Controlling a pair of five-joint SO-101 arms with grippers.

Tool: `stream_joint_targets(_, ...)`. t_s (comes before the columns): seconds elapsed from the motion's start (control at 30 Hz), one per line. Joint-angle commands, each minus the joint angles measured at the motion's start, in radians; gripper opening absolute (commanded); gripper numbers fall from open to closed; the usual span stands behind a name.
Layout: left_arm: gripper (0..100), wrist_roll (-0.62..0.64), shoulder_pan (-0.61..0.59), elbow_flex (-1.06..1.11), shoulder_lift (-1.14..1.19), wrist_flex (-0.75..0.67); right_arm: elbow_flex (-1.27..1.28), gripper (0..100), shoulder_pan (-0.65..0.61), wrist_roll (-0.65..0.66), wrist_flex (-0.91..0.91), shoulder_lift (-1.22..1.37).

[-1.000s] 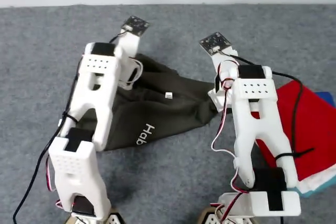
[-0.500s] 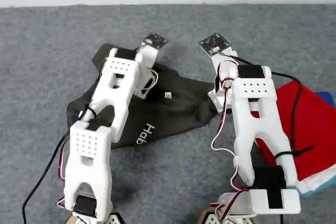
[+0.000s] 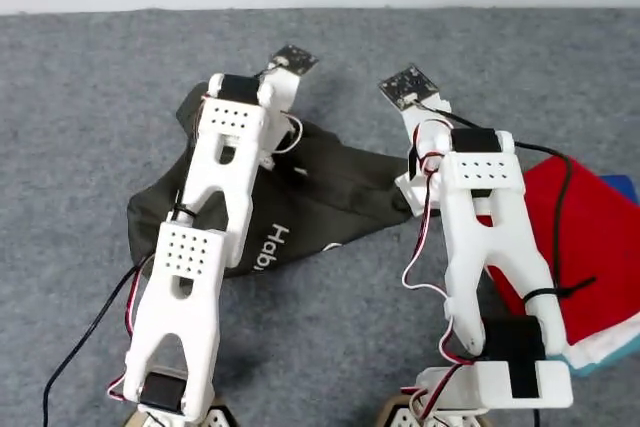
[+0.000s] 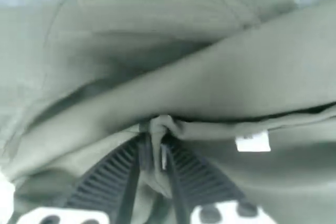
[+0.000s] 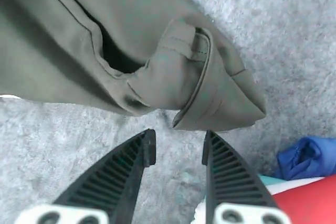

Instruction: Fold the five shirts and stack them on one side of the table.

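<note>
Two arms stand over your dark olive cotton shirt (image 3: 340, 182), which lies crumpled mid-table on the grey felt table cover (image 3: 90, 87). Your left gripper (image 4: 155, 148) is pinched tight on a raised fold of it, near a small white sewn-in label (image 4: 253, 142) whose print is too blurred to read. Your right gripper (image 5: 177, 142) hangs with its jaws narrowly apart, holding nothing, just short of the hemmed sleeve end (image 5: 210, 87). White lettering (image 3: 272, 247) on the shirt is partly hidden by an arm. A red folded shirt (image 3: 595, 237) tops the pile at the table's right edge.
</note>
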Motion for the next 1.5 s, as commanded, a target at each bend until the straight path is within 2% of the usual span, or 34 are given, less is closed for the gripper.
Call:
stream_joint_targets(0.0,2,0.014,-0.014,-0.033,-0.061,0.021,-0.008,15.4,0.007,-0.006,-0.038,-0.004)
stream_joint_targets(0.13,2,0.008,-0.017,-0.028,-0.098,0.021,-0.008,15.4,0.053,-0.009,-0.104,-0.004)
stream_joint_targets(0.23,1,-0.055,-0.017,-0.028,-0.109,0.021,-0.009,15.4,0.084,-0.011,-0.151,-0.004)
stream_joint_targets(0.33,1,-0.068,-0.018,-0.036,-0.112,0.021,-0.006,15.4,0.084,-0.011,-0.176,-0.002)
stream_joint_targets(0.5,1,0.015,-0.020,-0.041,-0.114,0.021,-0.006,15.4,0.084,-0.011,-0.171,0.082)
stream_joint_targets(0.83,1,0.018,-0.020,-0.033,-0.166,0.021,-0.011,15.2,0.082,-0.009,-0.151,0.239)
stream_joint_targets(0.9,1,0.018,-0.020,-0.033,-0.166,0.021,-0.012,12.5,0.079,-0.005,-0.156,0.246)
stream_joint_targets(1.13,1,0.018,-0.020,-0.033,-0.166,0.021,-0.006,1.5,0.085,-0.002,-0.189,0.248)
stream_joint_targets(1.27,1,0.018,-0.020,-0.033,-0.166,0.021,-0.017,1.0,0.091,-0.002,-0.177,0.225)
stream_joint_targets(1.47,1,0.018,-0.020,-0.033,-0.166,0.021,-0.095,1.0,0.090,-0.002,-0.056,0.061)
